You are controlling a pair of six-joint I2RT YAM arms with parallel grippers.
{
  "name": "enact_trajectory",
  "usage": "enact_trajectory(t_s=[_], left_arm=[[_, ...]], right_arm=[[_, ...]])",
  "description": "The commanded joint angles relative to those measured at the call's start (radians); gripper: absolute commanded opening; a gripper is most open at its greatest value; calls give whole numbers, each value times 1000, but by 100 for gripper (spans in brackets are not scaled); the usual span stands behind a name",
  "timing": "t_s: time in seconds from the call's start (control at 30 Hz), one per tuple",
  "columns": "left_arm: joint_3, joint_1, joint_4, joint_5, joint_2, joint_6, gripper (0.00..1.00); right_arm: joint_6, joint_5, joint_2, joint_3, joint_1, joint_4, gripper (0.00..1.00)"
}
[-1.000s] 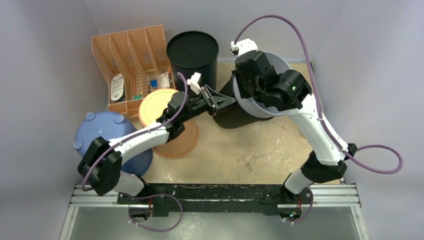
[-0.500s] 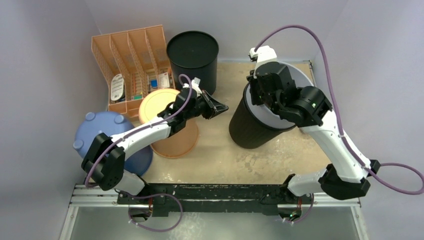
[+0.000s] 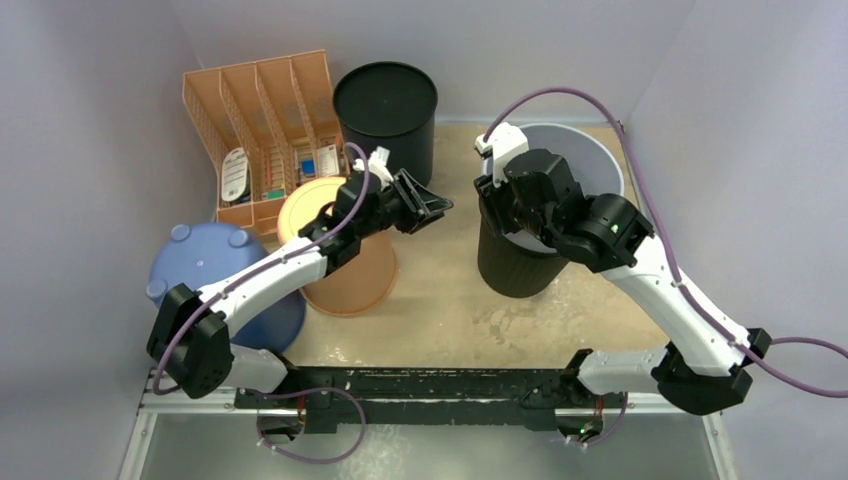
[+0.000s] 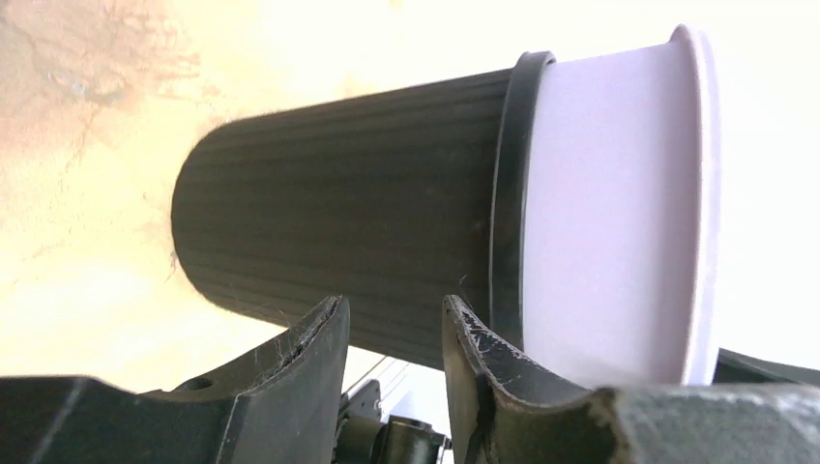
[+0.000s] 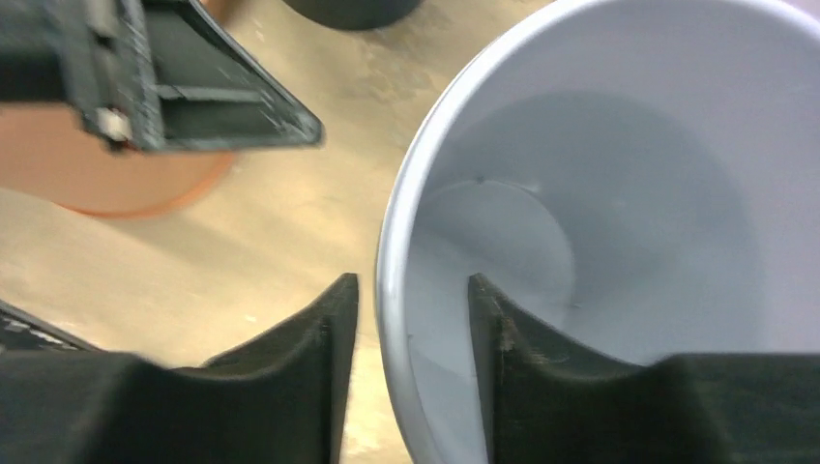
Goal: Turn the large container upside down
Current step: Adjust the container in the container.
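Straddling the left rim of the large black ribbed container with the pale grey inside [image 3: 515, 265], my right hand [image 5: 411, 282] has one finger outside the wall and one inside. The fingers are partly spread and the rim passes between them without being pinched, so I hold nothing there. The container stands on its base, mouth up, on the right half of the sandy bench [image 3: 440, 320].

My left hand [image 4: 392, 309] hangs left of it, well apart, fingers partly spread on nothing, pointing at the ribbed side.

To turn it over well, I judge I should seat the right fingers deeper over the rim and close firmly before lifting, since the wall looks smooth and thin. Then I would bring the left hand against the ribbed side low down to steady the base. I should roll it toward the near side, away from the upturned orange plastic tub [image 3: 345, 270], and set the mouth down flat.
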Motion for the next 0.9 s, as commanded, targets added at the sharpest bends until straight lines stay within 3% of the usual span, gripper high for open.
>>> enact_trajectory(t_s=[0.0,0.17,0.37,0.5,0.57,0.7,0.87], left_arm=[[24,34,60,0,-33,12,40],[35,35,127,82,6,12,47],[58,30,192,137,49,11,61],[13,23,267,116,26,4,70],[1,15,290,118,21,13,73],[31,10,260,192,40,46,64],[10,9,260,206,54,54,63]], right_arm=[[-38,-11,-15,-19,-5,-7,59],[78,35,1,99,-4,-21,86],[450,159,154,310,-8,-162,89],[540,158,187,314,-12,-161,89],[551,126,191,304,-40,-137,99],[603,80,202,285,-108,-108,100],[565,47,220,246,-183,-28,78]])
